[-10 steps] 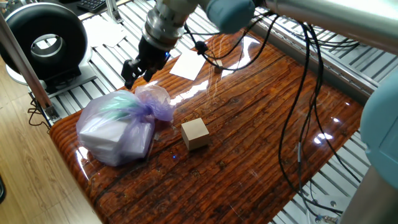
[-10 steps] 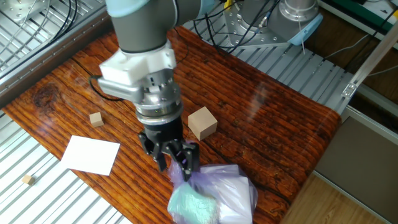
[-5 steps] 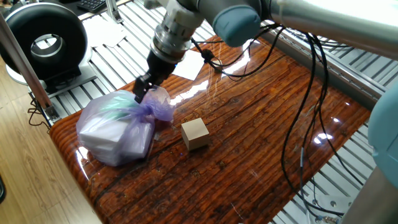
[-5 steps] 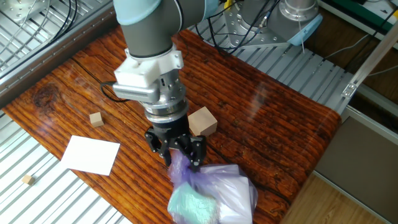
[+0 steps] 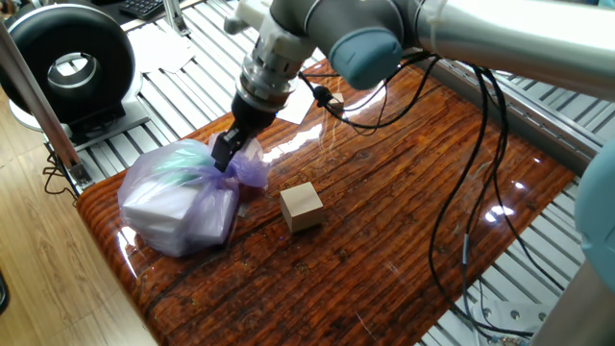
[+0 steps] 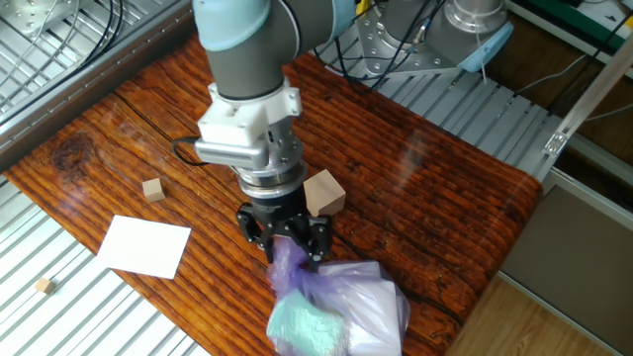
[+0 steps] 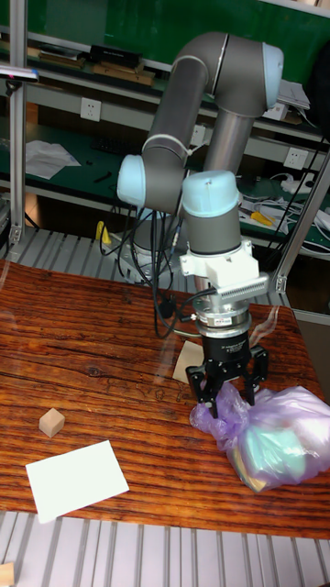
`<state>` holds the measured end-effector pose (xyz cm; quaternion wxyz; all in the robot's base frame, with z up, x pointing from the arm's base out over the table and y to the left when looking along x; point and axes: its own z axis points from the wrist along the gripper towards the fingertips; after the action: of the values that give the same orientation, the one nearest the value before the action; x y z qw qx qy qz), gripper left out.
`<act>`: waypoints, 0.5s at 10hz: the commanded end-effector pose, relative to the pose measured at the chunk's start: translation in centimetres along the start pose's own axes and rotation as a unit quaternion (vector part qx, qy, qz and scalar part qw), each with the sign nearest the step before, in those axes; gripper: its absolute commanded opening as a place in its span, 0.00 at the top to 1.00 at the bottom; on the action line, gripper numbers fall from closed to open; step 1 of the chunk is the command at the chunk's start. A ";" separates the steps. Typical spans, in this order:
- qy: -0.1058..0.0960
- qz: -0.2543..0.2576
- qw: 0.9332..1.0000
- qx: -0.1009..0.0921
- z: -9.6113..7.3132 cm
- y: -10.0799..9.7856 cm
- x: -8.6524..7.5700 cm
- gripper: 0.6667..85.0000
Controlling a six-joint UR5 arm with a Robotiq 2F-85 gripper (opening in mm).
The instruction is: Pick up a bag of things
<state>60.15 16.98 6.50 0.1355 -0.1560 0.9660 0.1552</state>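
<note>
Gripper (image 6: 288,243) spread open astride the bag's (image 6: 341,309) knot near the table (image 6: 425,188) corner; grasp step pending: close, then lift.

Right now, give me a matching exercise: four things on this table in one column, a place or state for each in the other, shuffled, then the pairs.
1. bag of things
2. gripper
3. tan cube
4. white paper sheet

A. lies flat near the table edge
B. open, straddling the ruffled top
C. bulging, resting on the table
D. stands free beside the bag

Pairs: 1-C, 2-B, 3-D, 4-A
</note>
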 end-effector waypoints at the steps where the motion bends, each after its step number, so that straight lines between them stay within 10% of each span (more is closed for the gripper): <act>1: -0.009 0.007 1.000 0.005 0.7 0.9 -0.3 0.25; 5: -0.016 0.008 1.000 0.006 1.3 1.5 -0.2 0.27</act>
<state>60.04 18.27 5.79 0.1449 -0.1514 0.9662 0.1499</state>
